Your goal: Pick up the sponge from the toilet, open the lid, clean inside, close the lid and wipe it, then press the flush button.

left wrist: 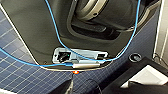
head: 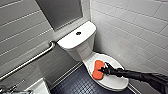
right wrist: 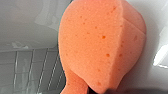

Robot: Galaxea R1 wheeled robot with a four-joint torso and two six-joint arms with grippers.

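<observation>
Now reaches with the right fingers [head: 107,70] from the side, square across the long axis of the sponge [head: 98,69], at its pinched waist. Lies flat on the closed lid [head: 115,81], one end toward the tank [head: 75,37]. Cannot tell fingers clenched or released.

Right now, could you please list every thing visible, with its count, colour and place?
sponge: one, orange-red, on the closed lid
lid: one, white, shut over the bowl
toilet: one, white, in the corner of the tiled walls
flush button: one, dark, centre of the tank top
grab bar: one, grey metal, on the left wall
floor: one, dark blue tiles, beside the toilet
right gripper: one, black, at the sponge's waist
</observation>
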